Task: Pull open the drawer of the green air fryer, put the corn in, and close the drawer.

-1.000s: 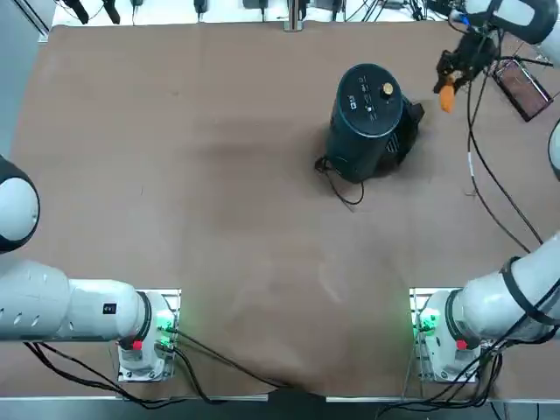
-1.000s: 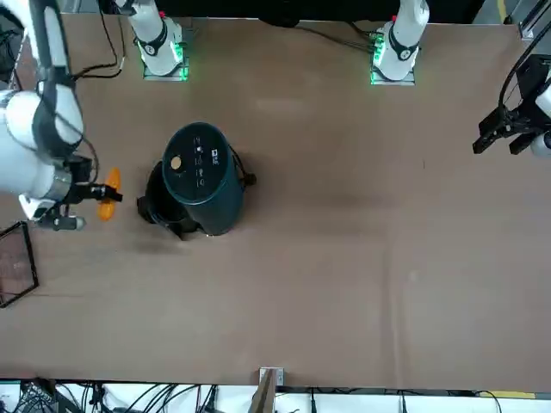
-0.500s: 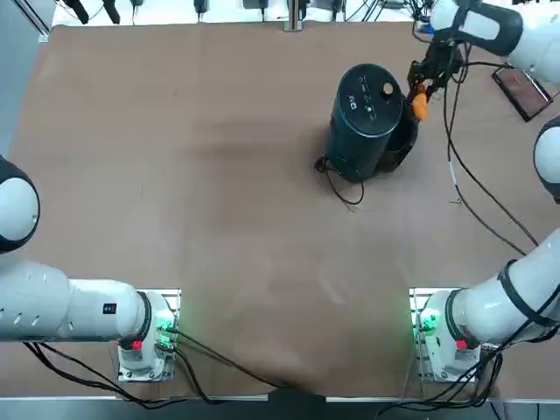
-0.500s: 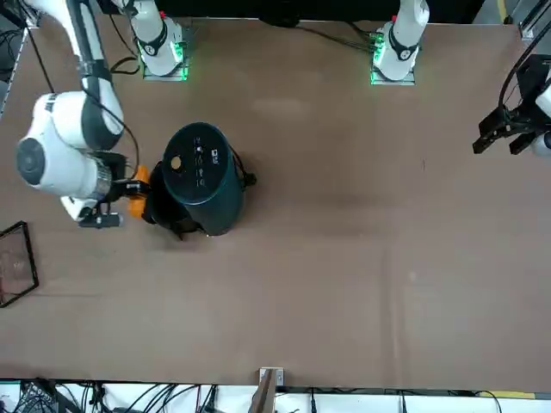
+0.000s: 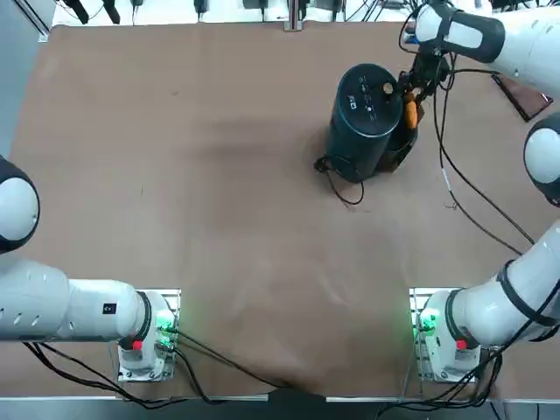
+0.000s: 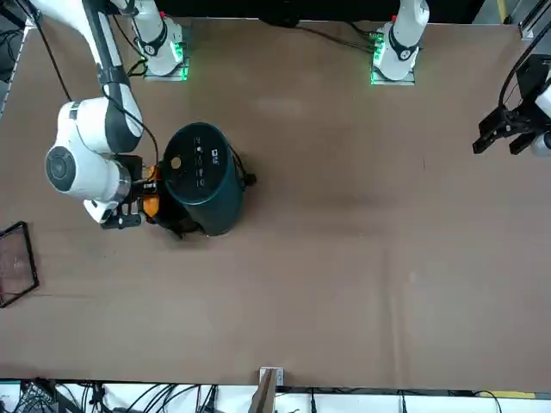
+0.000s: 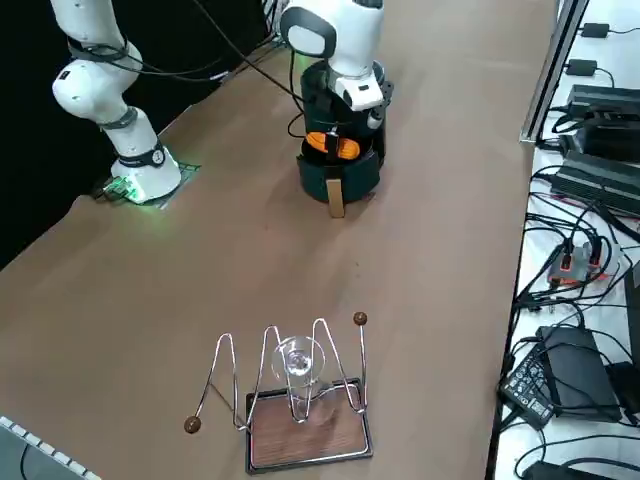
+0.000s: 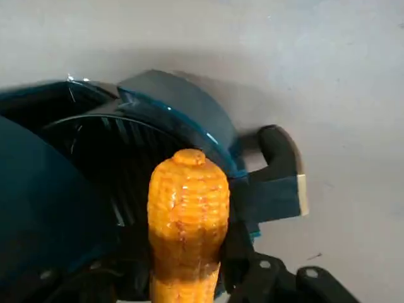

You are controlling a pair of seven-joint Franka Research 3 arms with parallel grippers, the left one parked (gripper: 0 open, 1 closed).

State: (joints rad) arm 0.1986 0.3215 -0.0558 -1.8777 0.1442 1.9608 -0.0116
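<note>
The green air fryer [image 5: 366, 122] stands on the brown table [image 5: 219, 192], toward the far right part of it in the top view. It is a tall dark green tube with a black top and a small gold knob [image 5: 387, 88]. A thin black cord [image 5: 341, 185] curls on the table next to it.

The drawer [image 7: 342, 172] is pulled out. In the right side view it sticks out from the bottom of the fryer, with its handle [image 7: 336, 198] pointing away from the body. In the wrist view you can look down into the dark basket [image 8: 136, 164] (it has thin slots in its wall), and the handle pokes out past the green curved front.

The right gripper [image 5: 410, 92] hangs over the open drawer, right next to the fryer. Its fingers [image 8: 252, 268] are closed on the corn [image 8: 187, 218]. The corn is a small orange-yellow cob. It sticks out from the fingers and lies roughly level over the basket. It is above the drawer, and I cannot tell if it touches it.

In the front view the corn [image 6: 151, 205] shows as a small orange spot between the arm's round white wrist and the fryer.

Off to the side of the table sits a small brown tray with a wire rack [image 7: 295, 400] on it, well apart from the fryer. A clear glass [image 7: 297, 365] sits in the rack.
</note>
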